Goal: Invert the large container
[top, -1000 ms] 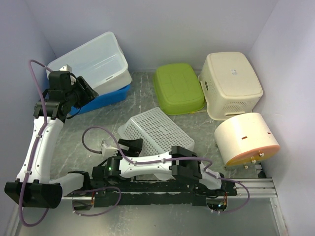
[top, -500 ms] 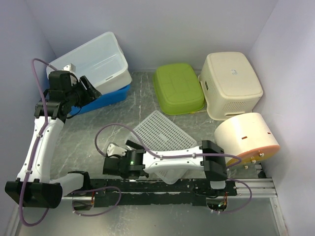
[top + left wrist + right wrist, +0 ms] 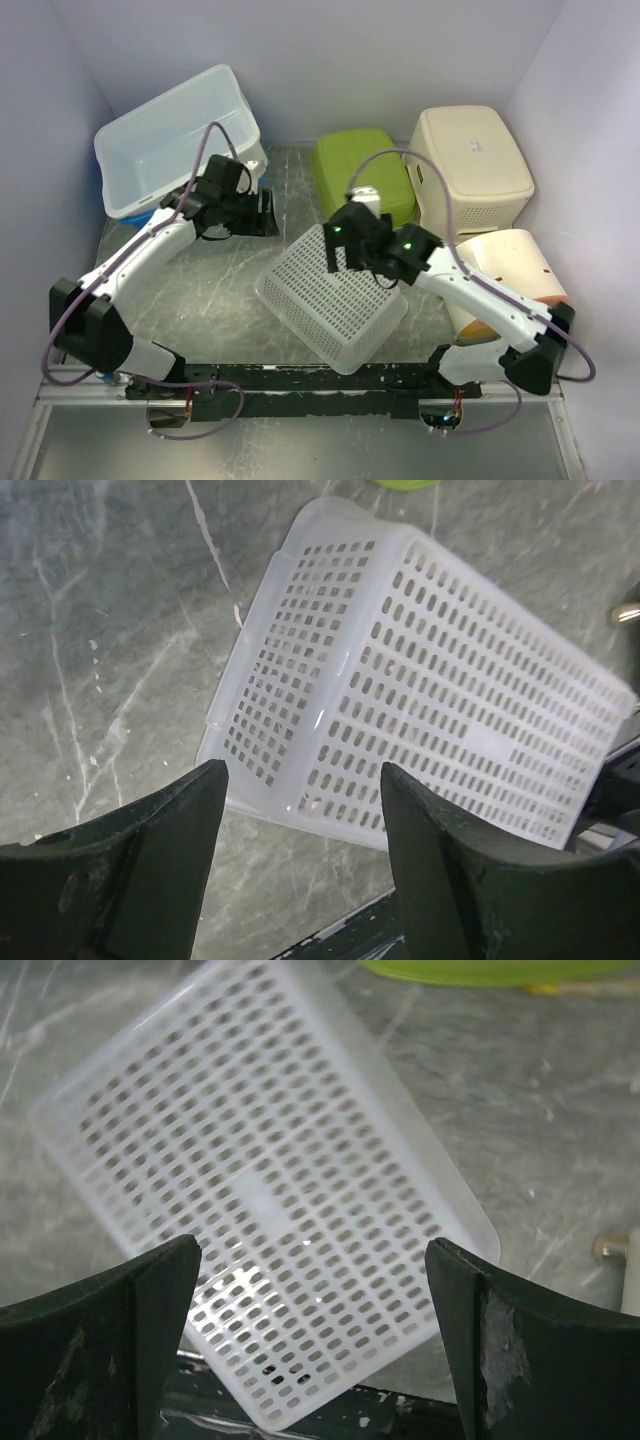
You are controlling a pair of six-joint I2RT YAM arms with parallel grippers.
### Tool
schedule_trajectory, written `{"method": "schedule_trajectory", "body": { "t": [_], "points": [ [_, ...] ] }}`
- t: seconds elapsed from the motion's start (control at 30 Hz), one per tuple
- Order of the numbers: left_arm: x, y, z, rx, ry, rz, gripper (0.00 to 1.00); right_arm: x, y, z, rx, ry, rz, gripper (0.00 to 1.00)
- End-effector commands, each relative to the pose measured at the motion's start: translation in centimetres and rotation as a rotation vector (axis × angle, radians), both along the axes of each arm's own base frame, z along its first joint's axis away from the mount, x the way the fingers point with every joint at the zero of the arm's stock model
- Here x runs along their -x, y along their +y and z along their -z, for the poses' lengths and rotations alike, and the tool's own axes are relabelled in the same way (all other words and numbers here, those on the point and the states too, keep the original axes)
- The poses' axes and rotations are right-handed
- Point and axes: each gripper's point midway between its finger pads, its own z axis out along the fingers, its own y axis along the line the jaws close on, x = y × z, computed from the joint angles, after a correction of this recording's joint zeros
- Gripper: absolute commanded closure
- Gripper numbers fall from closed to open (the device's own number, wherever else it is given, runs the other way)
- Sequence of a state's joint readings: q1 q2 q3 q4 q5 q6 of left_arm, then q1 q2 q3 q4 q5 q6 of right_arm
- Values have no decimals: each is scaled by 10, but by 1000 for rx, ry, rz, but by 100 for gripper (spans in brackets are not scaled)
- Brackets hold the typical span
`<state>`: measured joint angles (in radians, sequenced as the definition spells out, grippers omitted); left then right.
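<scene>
The large container (image 3: pixel 335 300) is a white perforated basket lying bottom-up on the table, near the front rail. The left wrist view shows its slotted base and one side (image 3: pixel 430 710), and the right wrist view shows its base (image 3: pixel 260 1210). My left gripper (image 3: pixel 262 212) hovers up and to the left of it, open and empty (image 3: pixel 300 770). Over the basket's far corner my right gripper (image 3: pixel 342 248) stands wide open (image 3: pixel 310 1245), with nothing between its fingers. Neither gripper touches the basket.
A clear bin (image 3: pixel 175 135) leans at the back left. An upturned green tub (image 3: pixel 362 178) and a cream basket (image 3: pixel 470 165) stand at the back. A round cream tub with an orange rim (image 3: pixel 505 275) lies at the right. The black rail (image 3: pixel 300 380) runs along the front.
The right arm swung up from the front rail to above the basket and opened wider. The basket went from tilted to flat, bottom-up. The left arm left the clear bin and moved toward the middle.
</scene>
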<state>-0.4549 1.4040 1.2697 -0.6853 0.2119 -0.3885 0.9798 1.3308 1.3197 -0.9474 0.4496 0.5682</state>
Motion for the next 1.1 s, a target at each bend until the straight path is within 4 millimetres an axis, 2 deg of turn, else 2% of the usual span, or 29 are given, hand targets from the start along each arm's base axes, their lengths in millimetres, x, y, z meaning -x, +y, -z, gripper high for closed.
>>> {"method": "schedule_trajectory", "body": {
  "t": [0.0, 0.17, 0.27, 0.37, 0.5, 0.67, 0.77, 0.87, 1.07],
  "points": [
    [-19, -14, 15, -67, -43, 79, 26, -12, -50, 15, -128, 62, 337, 3],
    [-22, -22, 42, -90, 2, 121, 27, -14, -93, 31, -252, 127, 551, 3],
    [-16, -29, 54, -71, 33, 159, 27, -7, -108, 49, -304, 196, 643, 4],
    [-9, -37, 63, -65, 58, 191, 27, 2, -112, 72, -353, 274, 696, 4],
    [6, -47, 78, -49, 107, 229, 27, 11, -102, 92, -411, 359, 694, 4],
    [28, -54, 100, -34, 176, 260, 28, 16, -85, 102, -482, 428, 654, 5],
    [41, -58, 105, -20, 207, 272, 28, 9, -74, 101, -523, 430, 613, 5],
    [57, -64, 99, 13, 231, 272, 28, -1, -68, 100, -524, 414, 577, 5],
    [89, -78, 86, 44, 262, 268, 29, -38, -66, 93, -458, 328, 537, 5]
  ]
}}
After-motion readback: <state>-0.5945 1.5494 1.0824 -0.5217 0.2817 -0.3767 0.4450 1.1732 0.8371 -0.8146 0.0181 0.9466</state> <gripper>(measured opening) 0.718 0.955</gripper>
